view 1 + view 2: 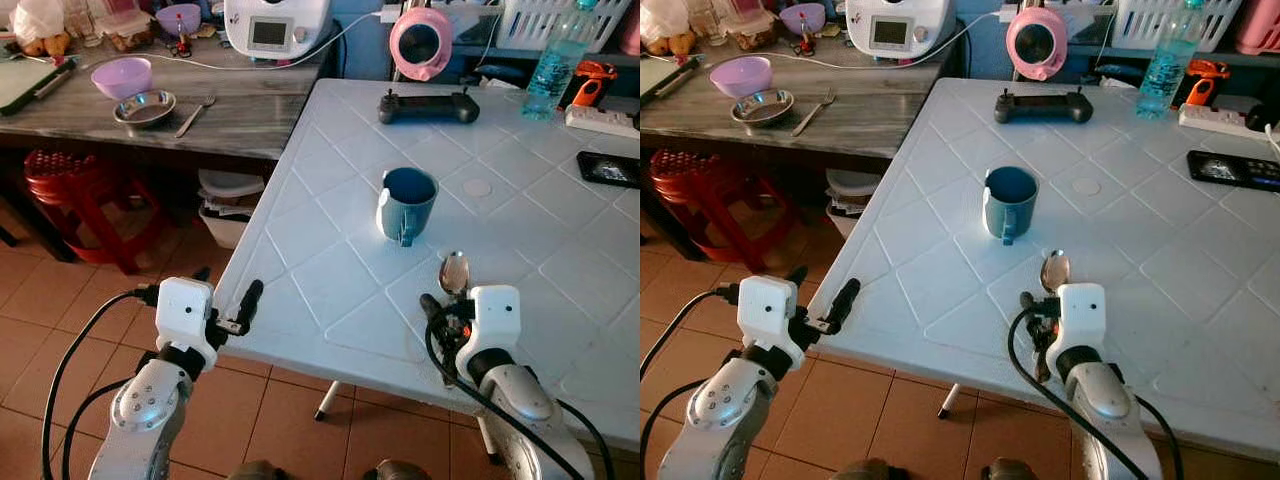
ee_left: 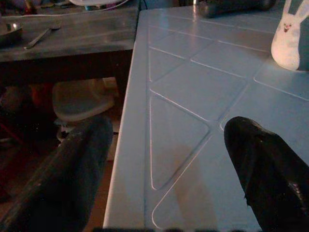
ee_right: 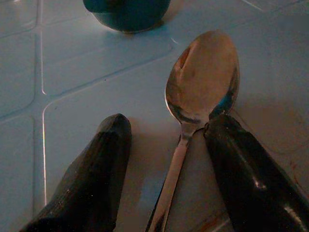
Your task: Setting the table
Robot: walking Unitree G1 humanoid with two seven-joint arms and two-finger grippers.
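A blue mug (image 1: 407,203) stands upright near the middle of the white plastic table (image 1: 330,290); the left wrist view shows a white rabbit print on its side (image 2: 289,38). A steel spoon (image 1: 454,271) lies flat just in front of the mug, bowl toward it. My right gripper (image 3: 169,123) is low over the table and open, its fingers on either side of the spoon's neck, one finger (image 3: 241,164) touching the bowl's edge. My left gripper (image 1: 226,285) hangs open at the table's left edge, holding nothing.
A grey counter to the left carries a purple bowl (image 1: 121,77), a steel bowl (image 1: 145,106) and a fork (image 1: 194,115). A game controller (image 1: 428,106), water bottle (image 1: 556,60) and phone (image 1: 608,168) lie on the table's far side. A red stool (image 1: 70,190) stands under the counter.
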